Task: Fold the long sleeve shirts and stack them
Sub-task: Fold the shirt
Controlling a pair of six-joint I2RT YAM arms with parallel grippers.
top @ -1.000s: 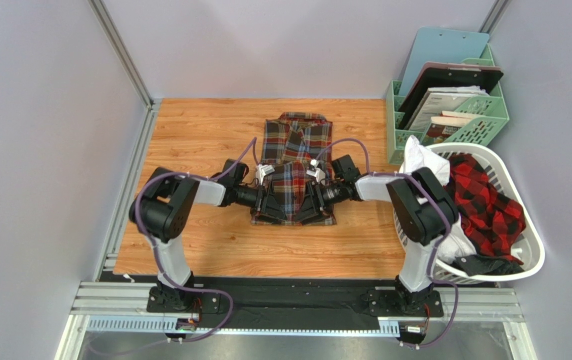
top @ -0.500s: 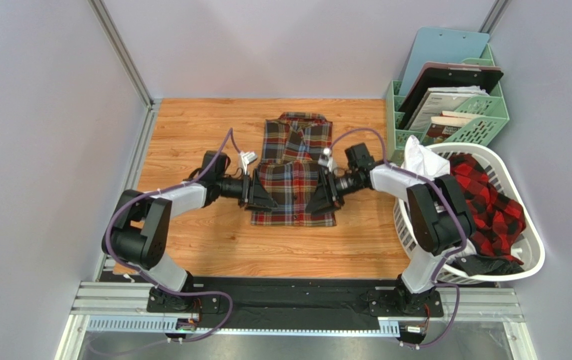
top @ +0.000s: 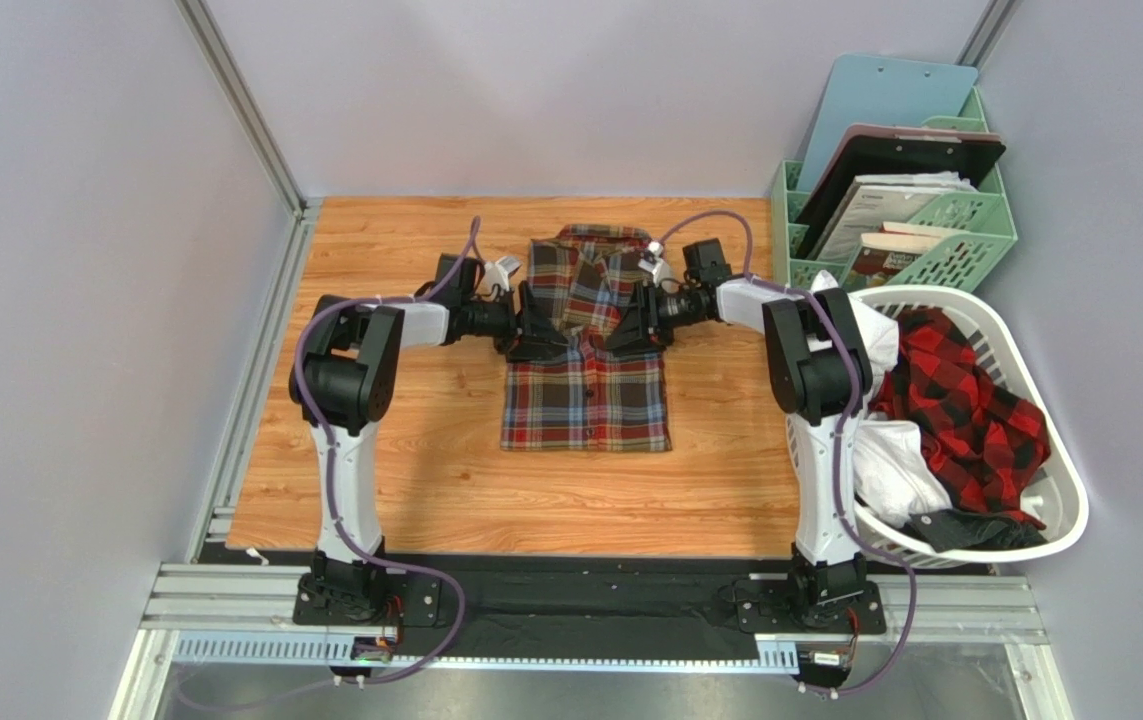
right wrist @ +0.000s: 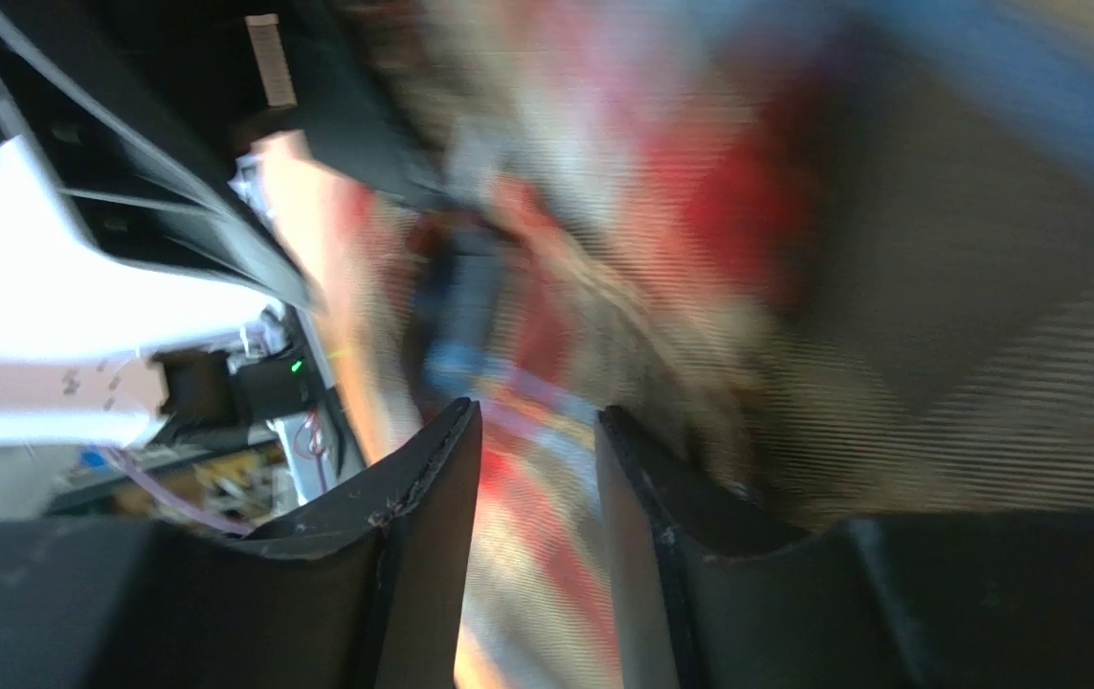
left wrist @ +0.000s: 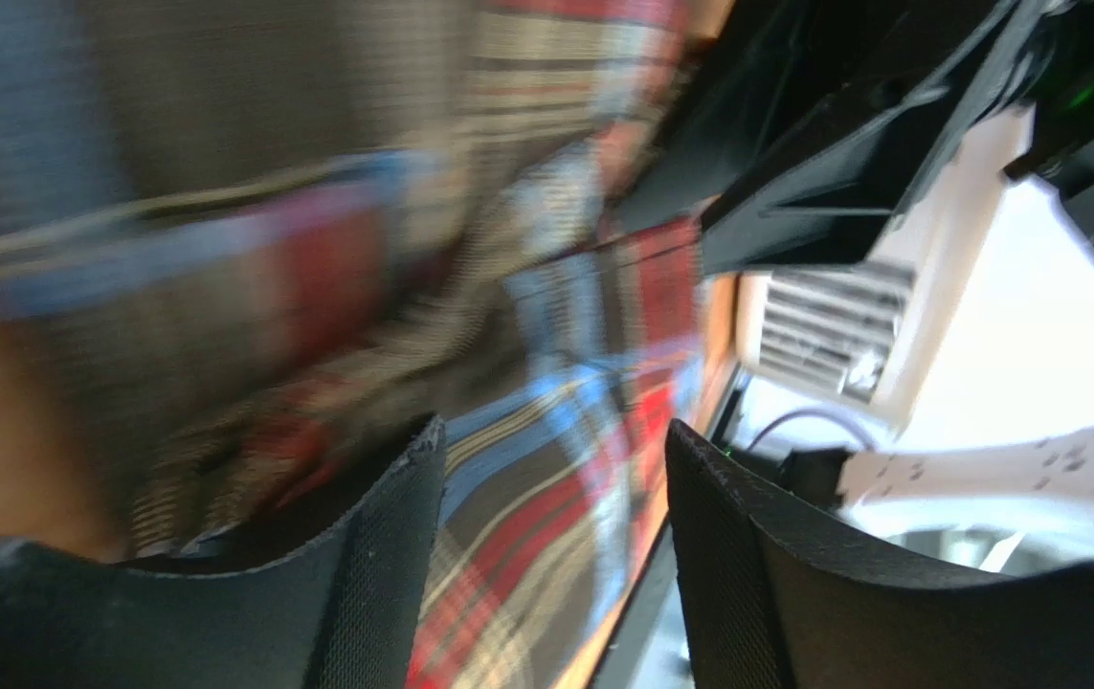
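1. Two sets of fingers work at the shirt. The left fingers [left wrist: 380, 546] stand parted, with plaid cloth showing through the gap and nothing seen between them. The right fingers [right wrist: 423, 531] stand closer together, and blur hides whether they pinch any cloth.
2. From overhead, the left arm's tip [top: 532, 323] sits over the dark tartan shirt [top: 588, 375], just left of the button line. The right arm's tip [top: 634, 320] sits just right of the button line. Both are about halfway down the shirt.
3. Shirt position: flat on the counter [top: 412, 480] as a narrow rectangle between the arms.
4. Orientation: collar toward the far wall and hem toward the arm bases, so the long axis runs near to far.
5. Judged step: taking hold for the crosswise fold. The next move calls for an even pinch on both edges, then a matched carry.
6. One red-and-black check shirt [top: 983, 405] waits in the laundry basket [top: 1051, 525], so stacking is not yet begun.
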